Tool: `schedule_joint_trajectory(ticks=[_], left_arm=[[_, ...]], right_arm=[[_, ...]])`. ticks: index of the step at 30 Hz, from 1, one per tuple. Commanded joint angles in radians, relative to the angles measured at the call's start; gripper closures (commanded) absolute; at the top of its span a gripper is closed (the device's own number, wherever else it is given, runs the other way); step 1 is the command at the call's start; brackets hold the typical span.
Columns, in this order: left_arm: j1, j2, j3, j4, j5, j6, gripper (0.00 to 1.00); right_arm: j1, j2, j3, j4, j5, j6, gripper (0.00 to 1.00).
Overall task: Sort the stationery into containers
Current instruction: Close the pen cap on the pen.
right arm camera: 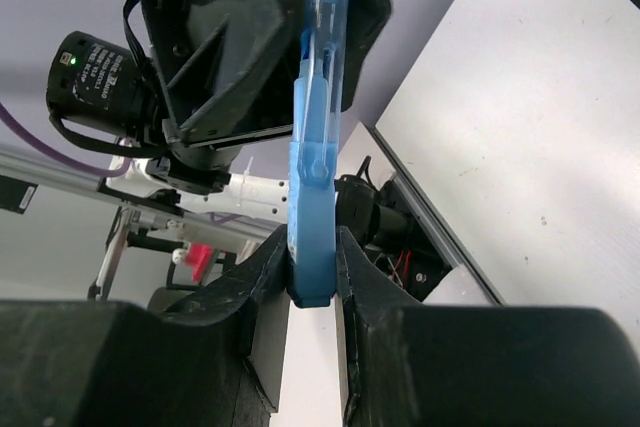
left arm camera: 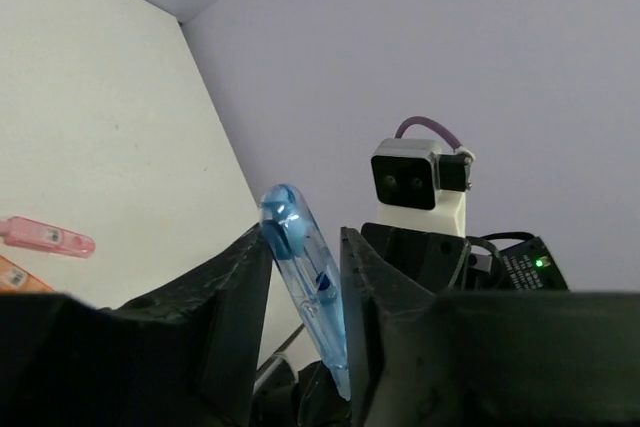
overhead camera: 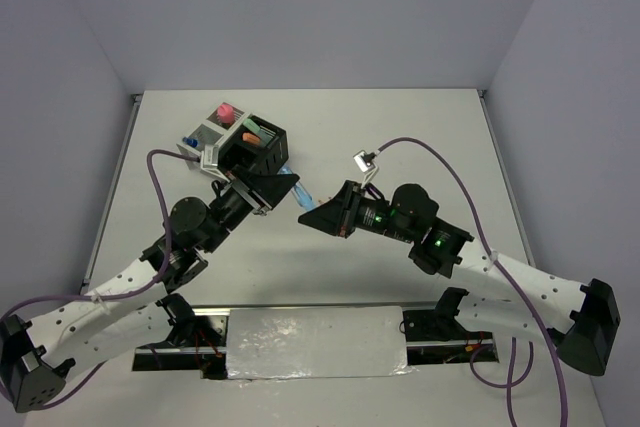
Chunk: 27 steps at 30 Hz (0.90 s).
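Observation:
A blue-capped clear pen (overhead camera: 298, 192) hangs in the air between my two grippers, above the table. My right gripper (overhead camera: 305, 213) is shut on its blue cap (right arm camera: 312, 177). My left gripper (overhead camera: 284, 187) is open, its jaws standing around the pen's clear barrel (left arm camera: 305, 267), which leans tilted between them with a gap on one side. The containers (overhead camera: 240, 142) stand just behind my left gripper: a black mesh bin (overhead camera: 262, 152) and a white one (overhead camera: 203, 137). They hold a pink-capped bottle (overhead camera: 226, 109), an orange marker (overhead camera: 250, 135) and a green one (overhead camera: 268, 130).
A pink marker (left arm camera: 45, 235) and an orange item (left arm camera: 14, 273) stand in the containers in the left wrist view. The right arm's wrist camera (left arm camera: 415, 182) faces my left gripper closely. Purple cables loop beside both arms.

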<state>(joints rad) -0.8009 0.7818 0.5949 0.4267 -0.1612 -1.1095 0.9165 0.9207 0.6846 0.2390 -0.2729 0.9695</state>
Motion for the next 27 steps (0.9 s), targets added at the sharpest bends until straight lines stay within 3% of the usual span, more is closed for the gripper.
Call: schedule_joint_trajectory(ticks=[1,8,14,19,27], left_arm=[[0.002,-0.012,0.017,0.030,-0.020,0.046,0.56],[0.002,0.008,0.020,0.037,0.000,0.065,0.99],[0.002,0.008,-0.012,0.073,0.011,0.045,1.00],[0.002,-0.010,-0.043,0.090,-0.006,0.019,1.00],[0.003,-0.021,-0.081,0.167,-0.005,-0.024,1.00]], right_arm=[[0.012,-0.014,0.035,0.008,0.001,-0.020,1.00],[0.024,-0.005,0.063,-0.018,0.011,-0.034,1.00],[0.025,-0.014,0.061,0.022,0.031,-0.046,1.00],[0.025,-0.059,-0.016,0.205,0.026,-0.049,1.00],[0.027,-0.086,-0.045,0.318,-0.011,-0.098,1.00]])
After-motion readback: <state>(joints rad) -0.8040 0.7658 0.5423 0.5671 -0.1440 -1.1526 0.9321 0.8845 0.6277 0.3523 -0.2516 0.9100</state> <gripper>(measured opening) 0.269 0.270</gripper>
